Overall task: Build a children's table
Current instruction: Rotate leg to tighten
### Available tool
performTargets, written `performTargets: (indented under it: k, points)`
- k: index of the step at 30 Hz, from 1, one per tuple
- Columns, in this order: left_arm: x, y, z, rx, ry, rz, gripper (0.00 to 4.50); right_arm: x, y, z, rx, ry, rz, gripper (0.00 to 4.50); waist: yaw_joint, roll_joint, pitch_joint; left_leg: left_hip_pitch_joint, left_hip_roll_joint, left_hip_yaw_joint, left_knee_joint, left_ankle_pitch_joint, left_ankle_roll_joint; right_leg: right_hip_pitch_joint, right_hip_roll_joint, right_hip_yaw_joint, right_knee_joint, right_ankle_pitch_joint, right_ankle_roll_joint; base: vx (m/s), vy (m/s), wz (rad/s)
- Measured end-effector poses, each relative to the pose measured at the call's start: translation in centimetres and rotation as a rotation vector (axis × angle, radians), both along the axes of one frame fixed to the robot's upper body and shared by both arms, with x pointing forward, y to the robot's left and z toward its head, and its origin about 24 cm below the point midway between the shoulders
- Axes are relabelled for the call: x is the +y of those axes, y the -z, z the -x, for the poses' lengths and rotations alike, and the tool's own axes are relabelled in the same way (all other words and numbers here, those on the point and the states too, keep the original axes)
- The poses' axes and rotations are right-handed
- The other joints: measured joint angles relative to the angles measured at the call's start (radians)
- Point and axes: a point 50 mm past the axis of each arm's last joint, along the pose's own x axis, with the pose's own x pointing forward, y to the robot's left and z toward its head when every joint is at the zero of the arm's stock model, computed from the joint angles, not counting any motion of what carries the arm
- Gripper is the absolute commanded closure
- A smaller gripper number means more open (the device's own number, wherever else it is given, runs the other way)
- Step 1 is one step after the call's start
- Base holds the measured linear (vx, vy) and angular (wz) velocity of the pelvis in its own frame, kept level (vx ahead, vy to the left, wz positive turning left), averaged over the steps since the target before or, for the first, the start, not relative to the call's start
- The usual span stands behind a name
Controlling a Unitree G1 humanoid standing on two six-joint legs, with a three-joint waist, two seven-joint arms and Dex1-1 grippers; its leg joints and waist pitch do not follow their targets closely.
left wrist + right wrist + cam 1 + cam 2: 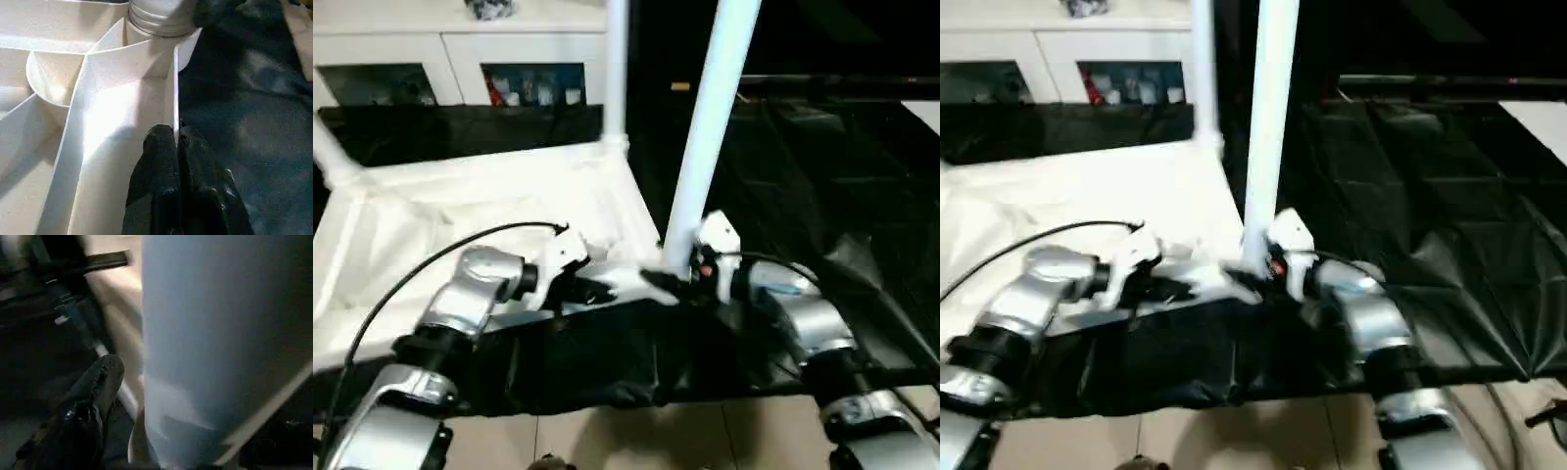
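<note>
Our left tool (177, 139) clamps the white ribbed plastic tabletop's (460, 211) rim; the right tool is partly open beside the white tubular leg (710, 117), but we cannot tell whether it is closing.

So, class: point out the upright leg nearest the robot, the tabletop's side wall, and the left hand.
Upright leg (710, 117): left eye view, mid-shaft.
Tabletop (171, 103): left wrist view, thin side wall.
Left hand (177, 142): left wrist view, between its black fingertips pinching that wall.
</note>
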Motion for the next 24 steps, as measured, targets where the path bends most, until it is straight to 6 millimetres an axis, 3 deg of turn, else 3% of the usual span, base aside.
performTargets:
  k: [12,21,24]
  points:
    - [0.84,-0.09,0.20,0.040,0.089,-0.012,4.50,-0.22,-0.46,0.44,0.025,-0.165,0.050,2.41,0.010,-0.003,0.000,0.001,0.000,0.000,0.001,0.000,0.000,0.000,0.000,0.000,0.002,0.000,0.000,0.000,0.000,0.00]
    - [0.84,0.09,0.12,0.052,0.077,-0.011,4.50,-0.19,-0.21,0.70,0.022,-0.138,0.040,2.52,0.014,-0.003,-0.001,0.003,0.000,0.000,0.001,0.000,0.000,0.001,0.000,0.000,0.003,0.000,0.000,0.000,0.000,0.00]
    - [0.72,0.26,-0.26,0.040,-0.002,-0.005,4.50,0.03,0.33,0.42,0.013,0.000,-0.001,2.52,0.012,-0.005,-0.002,0.005,0.000,0.000,0.000,0.000,-0.001,0.003,0.000,0.000,0.004,0.001,-0.002,0.000,0.000,0.00]
